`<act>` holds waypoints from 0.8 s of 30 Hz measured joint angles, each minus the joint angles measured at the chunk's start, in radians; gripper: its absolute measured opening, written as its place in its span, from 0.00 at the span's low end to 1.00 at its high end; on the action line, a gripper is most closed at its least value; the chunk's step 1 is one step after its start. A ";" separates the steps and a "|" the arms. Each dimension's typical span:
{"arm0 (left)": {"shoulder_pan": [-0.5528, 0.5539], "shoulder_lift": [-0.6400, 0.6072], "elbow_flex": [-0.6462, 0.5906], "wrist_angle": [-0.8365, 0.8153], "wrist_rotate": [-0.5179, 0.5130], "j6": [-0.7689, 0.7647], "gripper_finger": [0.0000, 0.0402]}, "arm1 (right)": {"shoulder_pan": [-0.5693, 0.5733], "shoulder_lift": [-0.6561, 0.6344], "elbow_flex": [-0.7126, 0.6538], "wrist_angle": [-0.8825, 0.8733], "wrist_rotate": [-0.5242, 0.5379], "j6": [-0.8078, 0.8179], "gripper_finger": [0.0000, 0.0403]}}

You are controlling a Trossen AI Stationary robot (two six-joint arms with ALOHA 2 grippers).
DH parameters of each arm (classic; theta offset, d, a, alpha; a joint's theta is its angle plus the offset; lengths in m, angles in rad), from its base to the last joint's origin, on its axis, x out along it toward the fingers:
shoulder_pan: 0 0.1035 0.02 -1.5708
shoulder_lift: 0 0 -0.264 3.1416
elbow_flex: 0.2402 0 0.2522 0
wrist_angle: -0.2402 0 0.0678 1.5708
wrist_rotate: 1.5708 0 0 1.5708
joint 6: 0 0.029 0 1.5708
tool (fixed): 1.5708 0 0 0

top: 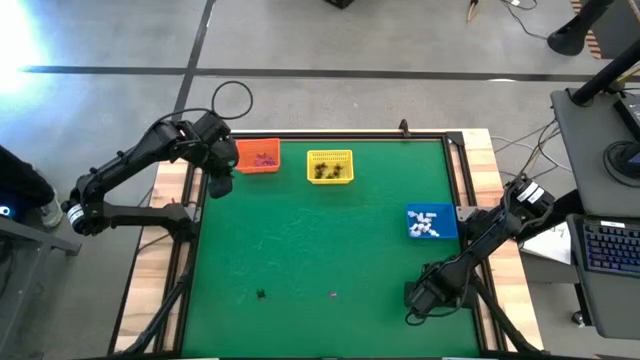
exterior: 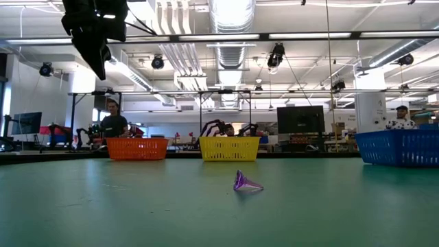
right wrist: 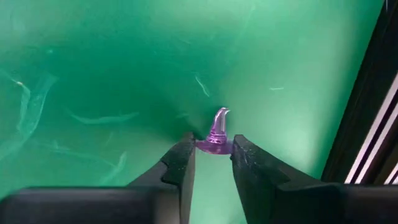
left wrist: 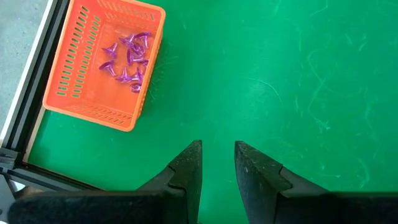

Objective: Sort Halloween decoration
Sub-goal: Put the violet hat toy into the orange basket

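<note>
A small purple hat-shaped trinket (right wrist: 216,132) lies on its side on the green mat between the fingertips of my right gripper (right wrist: 213,155), which is closing on it near the table's near right corner (top: 414,300). Another purple trinket (top: 333,294) (exterior: 247,183) lies on its side on the mat near the front edge. A black trinket (top: 260,293) rests to its left. My left gripper (left wrist: 217,155) hangs open and empty above the mat beside the orange basket (left wrist: 102,62), which holds several purple trinkets. My right gripper is closing on the purple trinket's brim (right wrist: 205,144), one fingertip on each side. The fingers slant down at it from above. The trinket lies on its side with its bent tip (right wrist: 222,113) pointing away along the mat.
An orange basket (top: 258,157) and a yellow basket (top: 330,166) with dark trinkets stand along the far edge. A blue basket (top: 431,222) with white trinkets stands at the right edge. The table's black frame (right wrist: 373,124) runs close beside my right gripper. The middle of the mat is bare.
</note>
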 joint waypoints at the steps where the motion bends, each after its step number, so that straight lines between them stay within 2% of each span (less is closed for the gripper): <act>1: 0.000 0.000 0.000 0.000 0.000 0.000 0.19 | 0.000 0.005 0.000 0.001 -0.003 -0.004 0.21; 10: 0.000 0.000 0.000 0.000 0.000 -0.004 0.19 | 0.001 0.086 -0.004 0.060 -0.095 -0.045 0.05; 24: 0.000 0.000 0.000 0.001 0.000 -0.001 0.19 | 0.003 0.050 0.025 0.044 -0.096 -0.054 0.03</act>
